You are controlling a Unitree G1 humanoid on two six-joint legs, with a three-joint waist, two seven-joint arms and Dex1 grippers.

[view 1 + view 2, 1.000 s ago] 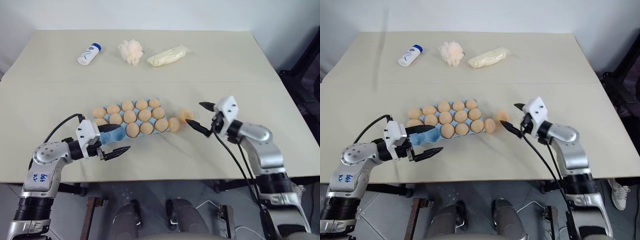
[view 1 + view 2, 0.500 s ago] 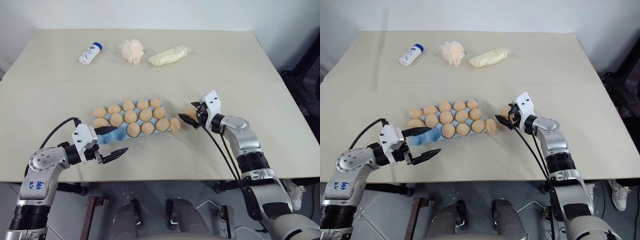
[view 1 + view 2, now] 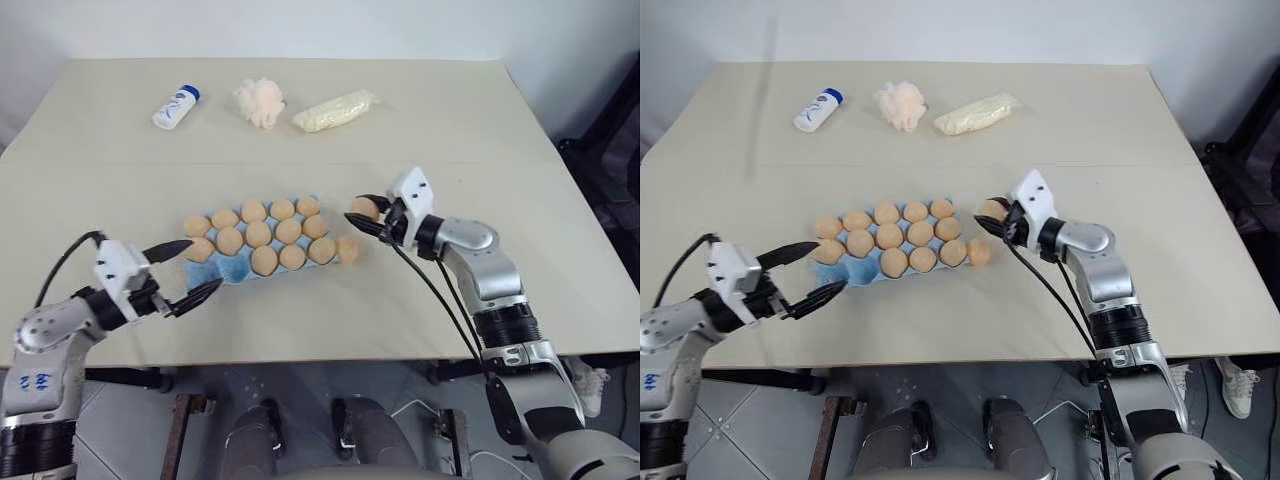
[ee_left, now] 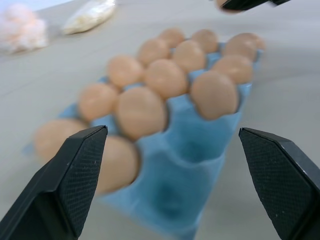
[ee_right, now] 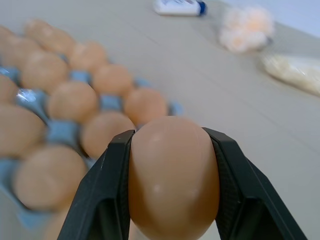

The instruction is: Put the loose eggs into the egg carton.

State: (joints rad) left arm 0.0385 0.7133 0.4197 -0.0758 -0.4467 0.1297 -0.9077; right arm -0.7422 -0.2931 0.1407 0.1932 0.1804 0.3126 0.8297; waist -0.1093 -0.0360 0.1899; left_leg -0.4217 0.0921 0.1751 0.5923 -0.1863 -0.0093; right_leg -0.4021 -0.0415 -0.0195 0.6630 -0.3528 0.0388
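Left eye view: right tool (image 3: 366,213) pinches an egg (image 3: 363,208) lifted clear of the tabletop (image 3: 560,250), just off the egg carton (image 3: 232,268)'s right end; a second loose egg (image 3: 347,248) lies touching that end. A second ago this tool stood spread around the egg on the tabletop. Left tool (image 3: 188,270), spread and empty, has drawn back from the carton's near-left corner.

Left wrist view: the right row's nearest cups (image 4: 180,165) are vacant.

Right wrist view: both fingers (image 5: 117,165) clamp the egg's widest girth. It looks smooth, light, brittle and slippery, so a gentle mid-body hold suits.
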